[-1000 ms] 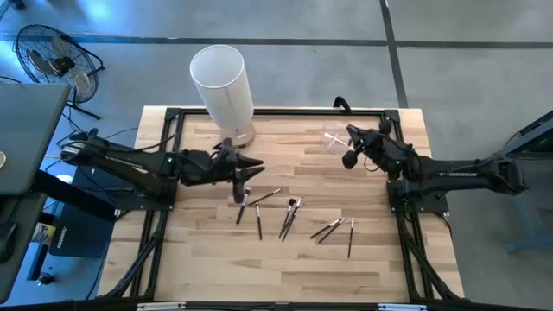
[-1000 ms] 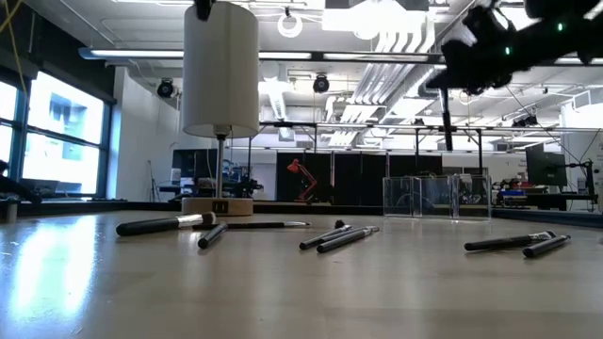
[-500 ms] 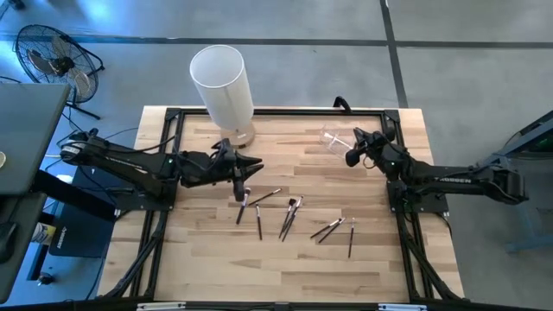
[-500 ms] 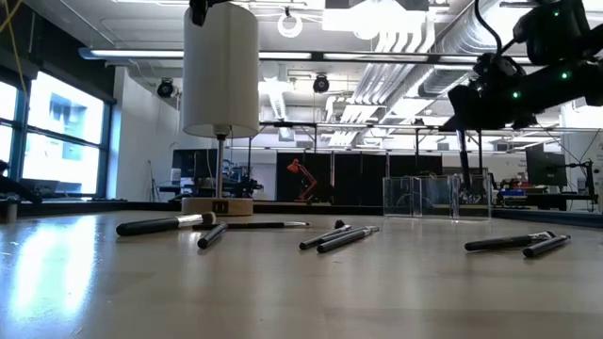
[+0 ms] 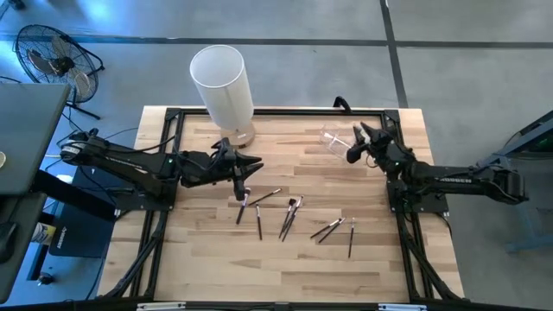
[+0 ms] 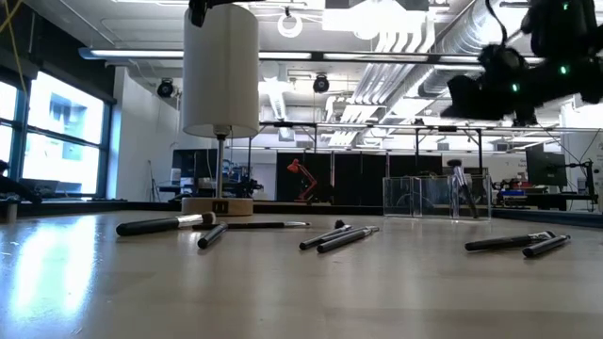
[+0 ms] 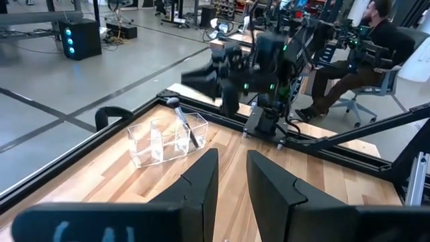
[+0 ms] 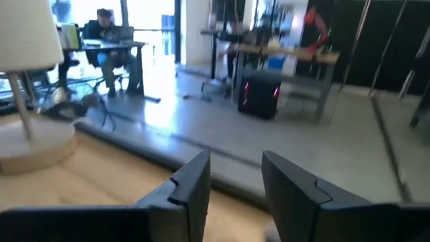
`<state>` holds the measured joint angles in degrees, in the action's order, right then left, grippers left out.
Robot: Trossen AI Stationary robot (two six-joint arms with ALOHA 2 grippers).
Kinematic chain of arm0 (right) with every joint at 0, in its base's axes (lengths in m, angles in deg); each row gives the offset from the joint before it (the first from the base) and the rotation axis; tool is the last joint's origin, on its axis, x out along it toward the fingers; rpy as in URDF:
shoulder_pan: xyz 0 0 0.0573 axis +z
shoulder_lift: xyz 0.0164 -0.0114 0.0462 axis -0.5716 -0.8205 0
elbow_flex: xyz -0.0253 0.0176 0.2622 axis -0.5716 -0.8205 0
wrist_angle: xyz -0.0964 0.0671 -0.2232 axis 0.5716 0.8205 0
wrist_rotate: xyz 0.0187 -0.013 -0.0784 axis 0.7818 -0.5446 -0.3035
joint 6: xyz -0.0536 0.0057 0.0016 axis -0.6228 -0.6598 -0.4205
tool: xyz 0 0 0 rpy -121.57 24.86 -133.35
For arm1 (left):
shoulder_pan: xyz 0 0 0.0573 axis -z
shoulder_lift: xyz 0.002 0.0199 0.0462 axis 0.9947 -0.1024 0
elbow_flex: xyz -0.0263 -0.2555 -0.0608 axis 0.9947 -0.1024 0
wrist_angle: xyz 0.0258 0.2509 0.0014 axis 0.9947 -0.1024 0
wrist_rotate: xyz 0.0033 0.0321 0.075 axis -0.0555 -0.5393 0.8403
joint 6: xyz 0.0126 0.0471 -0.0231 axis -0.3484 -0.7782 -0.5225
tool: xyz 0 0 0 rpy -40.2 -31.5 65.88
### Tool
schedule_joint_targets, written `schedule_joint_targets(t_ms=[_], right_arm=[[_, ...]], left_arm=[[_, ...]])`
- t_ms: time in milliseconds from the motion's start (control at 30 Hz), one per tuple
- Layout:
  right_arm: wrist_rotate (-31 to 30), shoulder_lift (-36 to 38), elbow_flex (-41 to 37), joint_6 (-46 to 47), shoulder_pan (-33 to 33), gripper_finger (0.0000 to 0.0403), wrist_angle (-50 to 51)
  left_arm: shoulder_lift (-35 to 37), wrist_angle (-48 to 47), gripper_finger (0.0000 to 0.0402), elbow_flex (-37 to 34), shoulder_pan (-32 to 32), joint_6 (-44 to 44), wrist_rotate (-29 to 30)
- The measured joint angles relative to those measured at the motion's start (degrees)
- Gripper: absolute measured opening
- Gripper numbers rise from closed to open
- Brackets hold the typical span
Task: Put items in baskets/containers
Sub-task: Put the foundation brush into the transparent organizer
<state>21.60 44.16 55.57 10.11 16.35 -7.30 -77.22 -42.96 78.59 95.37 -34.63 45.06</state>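
A brush (image 7: 186, 128) is standing in the clear holder (image 7: 164, 138); the right pincer (image 8: 232, 185) is hovering above it, fingers apart, holding nothing. The left pincer (image 7: 230, 181) is gaping narrowly, empty.

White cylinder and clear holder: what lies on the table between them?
High view: only bare wood between the white cylinder and the clear holder. The loose brushes lie nearer the front.
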Motion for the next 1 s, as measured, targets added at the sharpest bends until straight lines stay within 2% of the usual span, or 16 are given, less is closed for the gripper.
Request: schedule_joint_targets(t_ms=[133, 233, 367, 533, 767, 900, 1000], right_arm=[[0.0, 0.3, 7.4, -6.2, 1.6, 0.0134, 0.7], [6.5, 0.1, 14.8, -7.1, 3.3, 0.0133, 6.2], [19.6, -1.1, 25.9, -0.6, 5.4, 0.0132, 22.3], [28.5, -7.1, 37.9, 8.7, 8.2, 0.0113, 46.0], [31.3, -18.8, 46.1, 19.7, 13.7, 0.0062, 63.3], [29.4, -25.1, 49.8, 25.3, 18.3, 0.0012, 70.2], [27.2, -29.3, 52.8, 31.3, 22.3, 0.0009, 74.9]], left_arm=[[0.0, 0.0, 0.0075, 0.0, 0.0, 0.0, 0.0], [0.0, 0.0, 0.0075, 0.0, 0.0, 0.0, 0.5], [0.0, -0.4, 0.0077, 0.0, 0.0, 0.0, 4.8], [0.0, -0.5, 0.0077, 0.0, 0.0, 0.0, 6.7], [0.0, -2.1, 0.0077, 0.1, 0.0, 0.5, 5.9], [0.0, -3.5, 0.0077, 0.1, 0.0, -0.1, 5.7], [1.0, -5.8, 0.0076, 0.1, 0.0, -0.4, 5.1]])
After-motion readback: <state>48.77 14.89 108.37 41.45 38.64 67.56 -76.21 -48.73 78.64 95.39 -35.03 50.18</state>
